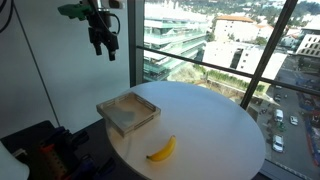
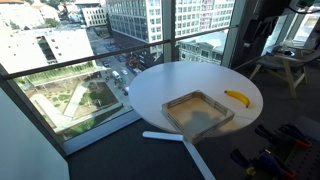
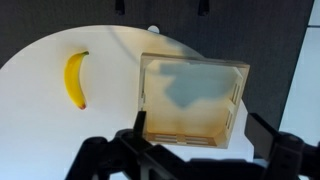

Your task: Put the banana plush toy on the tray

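Note:
The yellow banana plush toy point(image 1: 162, 150) lies on the round white table near its front edge; it also shows in the other exterior view point(image 2: 237, 98) and the wrist view point(image 3: 76, 78). The square wooden tray point(image 1: 128, 115) point(image 2: 200, 113) point(image 3: 190, 90) sits beside it on the table with nothing in it. My gripper point(image 1: 103, 41) hangs high above the table, well clear of both. In the wrist view its fingers point(image 3: 200, 130) are spread wide apart and hold nothing, with the tray straight below and the banana off to the left.
The round white table point(image 1: 215, 115) point(image 2: 165, 80) stands against floor-to-ceiling windows. Dark equipment point(image 1: 45, 150) sits low beside the table. A wooden chair point(image 2: 285, 65) stands behind the table in an exterior view.

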You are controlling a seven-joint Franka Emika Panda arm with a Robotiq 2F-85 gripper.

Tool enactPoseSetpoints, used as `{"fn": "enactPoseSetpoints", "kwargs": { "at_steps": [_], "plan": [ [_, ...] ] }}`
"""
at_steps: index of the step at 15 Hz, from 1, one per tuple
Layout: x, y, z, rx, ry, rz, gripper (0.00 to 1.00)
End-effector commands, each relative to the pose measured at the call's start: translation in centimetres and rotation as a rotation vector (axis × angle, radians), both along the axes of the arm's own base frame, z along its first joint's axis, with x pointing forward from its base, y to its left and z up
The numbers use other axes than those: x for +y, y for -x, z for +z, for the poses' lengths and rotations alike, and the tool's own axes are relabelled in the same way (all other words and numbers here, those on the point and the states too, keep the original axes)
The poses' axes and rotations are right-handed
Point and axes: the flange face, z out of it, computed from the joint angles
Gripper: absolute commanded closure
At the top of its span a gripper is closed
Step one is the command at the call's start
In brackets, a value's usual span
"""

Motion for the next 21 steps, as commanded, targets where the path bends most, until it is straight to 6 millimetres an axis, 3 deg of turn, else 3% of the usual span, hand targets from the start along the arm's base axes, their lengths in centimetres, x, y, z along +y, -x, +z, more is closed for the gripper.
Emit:
{"fn": "enactPoseSetpoints", "kwargs": {
  "at_steps": [1,13,21],
  "plan": [
    [-1.2,-2.2,0.5,-0.006,0.006,-0.043,0.0],
    [-8.3,-6.1,0.6,-0.009,0.03,-0.248,0.0],
    [-11.1,-8.9,0.6,-0.015,0.027,-0.31,0.0]
  ]
}}
